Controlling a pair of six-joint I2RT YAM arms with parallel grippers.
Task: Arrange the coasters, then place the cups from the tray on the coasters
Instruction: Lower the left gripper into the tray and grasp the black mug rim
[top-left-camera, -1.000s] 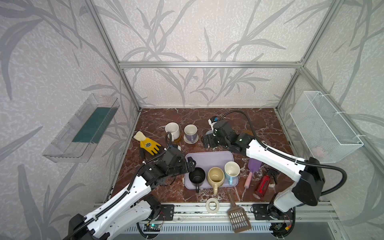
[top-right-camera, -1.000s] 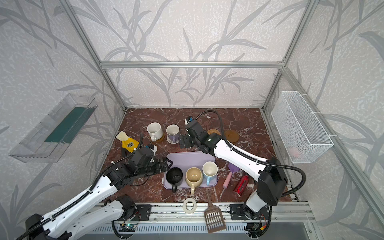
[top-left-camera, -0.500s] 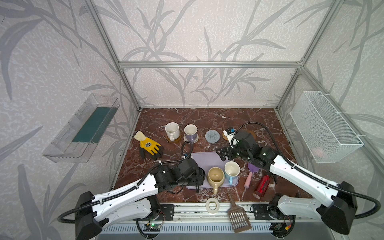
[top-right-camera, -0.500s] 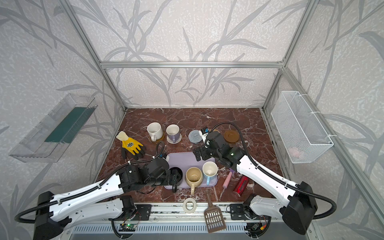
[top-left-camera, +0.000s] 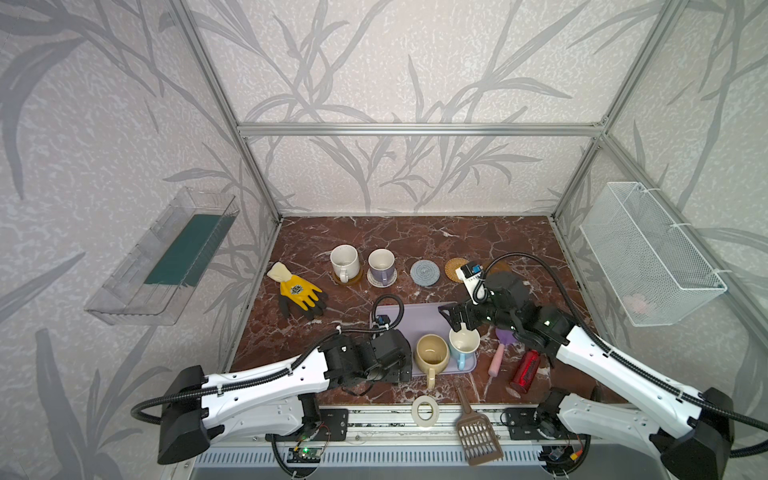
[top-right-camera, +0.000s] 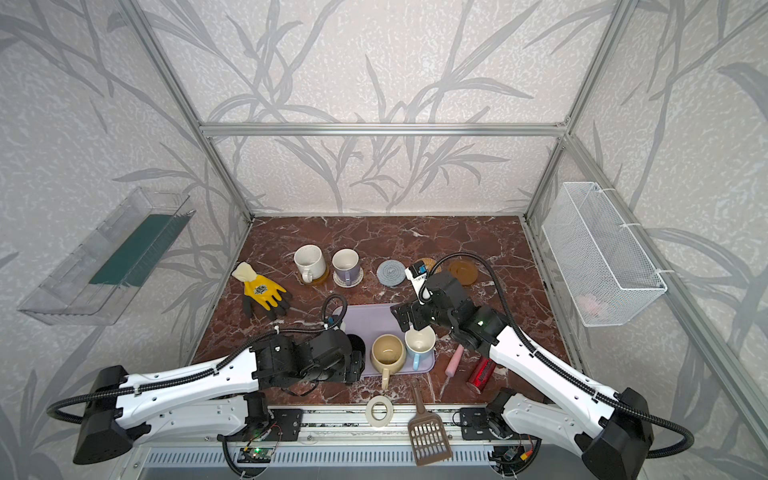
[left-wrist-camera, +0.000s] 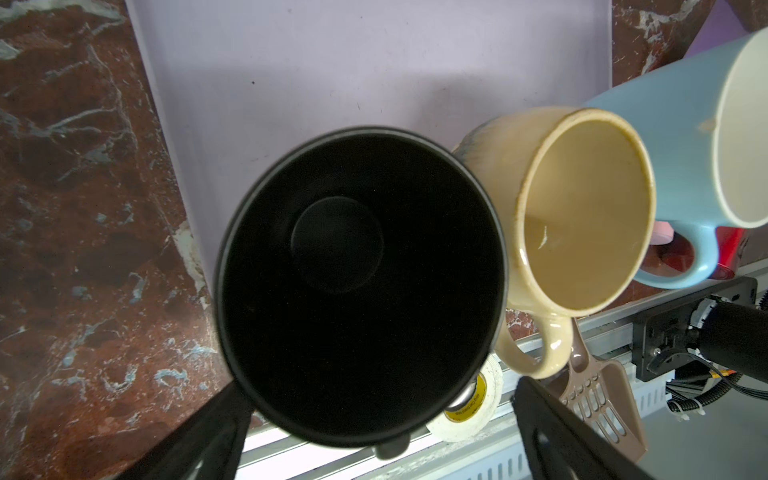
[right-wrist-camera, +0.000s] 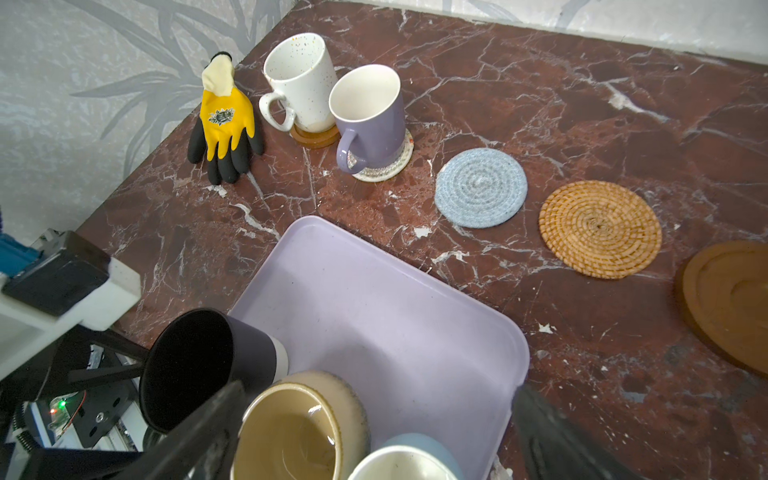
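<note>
Both top views showed the left gripper (top-left-camera: 395, 365) largely covering the black mug (top-right-camera: 358, 343) at the tray's (top-left-camera: 415, 318) near-left corner. Left wrist: jaws stood wide, straddling that mug. Right wrist: right gripper (right-wrist-camera: 380, 388) gaped empty above the light blue mug (right-wrist-camera: 407, 461); wooden coaster (right-wrist-camera: 731, 299) was cropped.

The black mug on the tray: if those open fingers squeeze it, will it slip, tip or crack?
The black mug looks rigid, likely ceramic, so it should not flex but could chip if knocked. Its smooth wall may be slippery. It stands upright on the tray, so tipping seems unlikely, though the cream mug sits close and might get bumped.
</note>
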